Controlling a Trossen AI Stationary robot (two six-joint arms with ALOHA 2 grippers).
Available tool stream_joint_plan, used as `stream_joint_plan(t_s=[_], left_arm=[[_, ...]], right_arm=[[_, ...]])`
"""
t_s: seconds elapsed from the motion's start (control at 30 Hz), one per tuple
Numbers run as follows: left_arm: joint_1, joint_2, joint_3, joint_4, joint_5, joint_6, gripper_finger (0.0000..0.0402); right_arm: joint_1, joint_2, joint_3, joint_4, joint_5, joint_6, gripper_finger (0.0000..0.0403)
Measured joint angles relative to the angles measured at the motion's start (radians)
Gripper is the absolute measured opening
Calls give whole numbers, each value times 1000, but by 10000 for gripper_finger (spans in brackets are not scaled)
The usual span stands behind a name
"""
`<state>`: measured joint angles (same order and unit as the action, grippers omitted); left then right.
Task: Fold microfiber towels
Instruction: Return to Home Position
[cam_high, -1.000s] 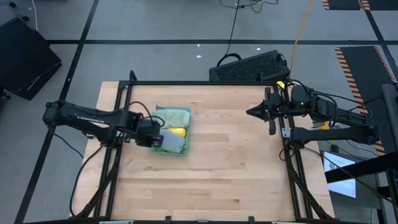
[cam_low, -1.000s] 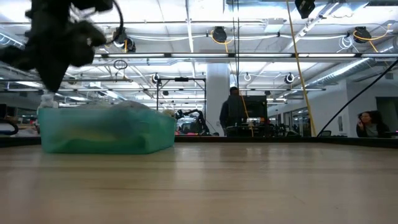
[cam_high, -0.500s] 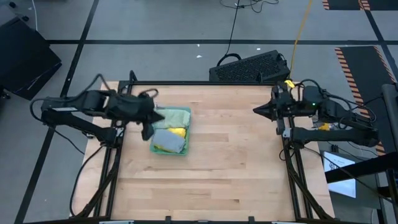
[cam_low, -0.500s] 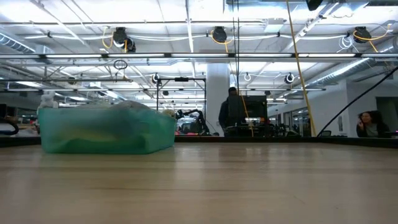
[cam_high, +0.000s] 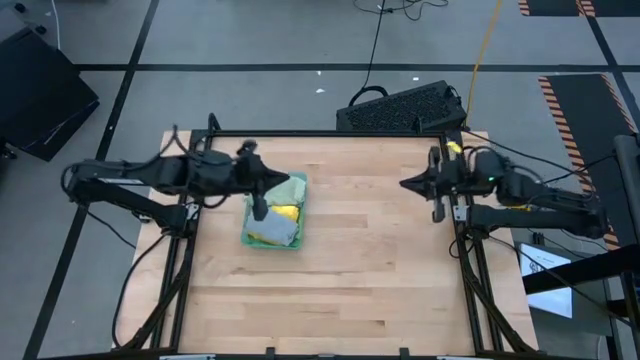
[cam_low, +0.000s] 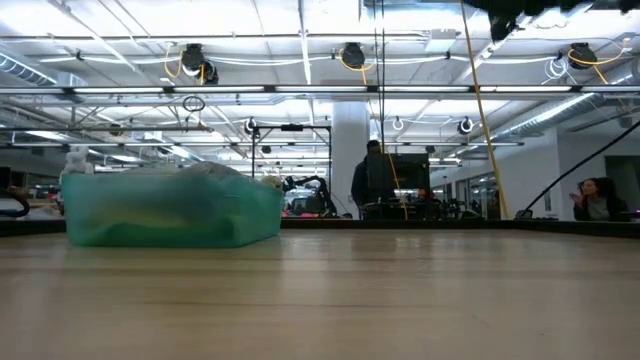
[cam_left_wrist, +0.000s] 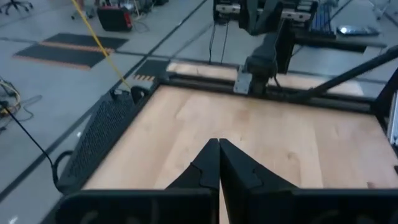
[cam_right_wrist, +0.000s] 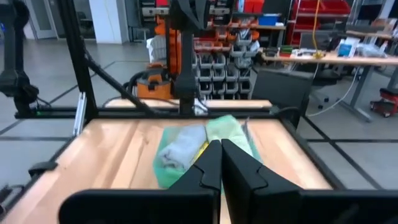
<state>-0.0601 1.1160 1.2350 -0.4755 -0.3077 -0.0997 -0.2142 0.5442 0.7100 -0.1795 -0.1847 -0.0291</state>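
— Where are the microfiber towels (cam_high: 270, 228)?
— Folded, inside the green bin (cam_low: 170, 212).
— And the 2 grippers?
— The left gripper (cam_left_wrist: 219, 149) hovers over the bin's edge, the right gripper (cam_right_wrist: 221, 148) is well apart from it. Both have their jaws pressed together.

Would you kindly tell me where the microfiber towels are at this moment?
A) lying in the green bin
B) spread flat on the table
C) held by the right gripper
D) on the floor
A: the high view shows the towels, grey and yellow among them, lying inside the green bin.
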Motion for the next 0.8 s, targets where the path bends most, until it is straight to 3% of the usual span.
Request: stream_joint_plan(t_s=[0.23, 0.47, 0.67, 0.8], left_arm=[[0, 1, -220, 204, 49, -17, 5], [-15, -13, -415, 399, 48, -69, 7], [-15, -20, -457, 402, 59, -140, 4], [-20, -19, -468, 400, 61, -137, 7]], right_arm=[[0, 0, -193, 265, -1, -21, 0], [0, -3, -342, 397, -3, -42, 0], [0, -22, -462, 544, -29, -61, 0], [0, -53, -527, 553, -29, -62, 0]])
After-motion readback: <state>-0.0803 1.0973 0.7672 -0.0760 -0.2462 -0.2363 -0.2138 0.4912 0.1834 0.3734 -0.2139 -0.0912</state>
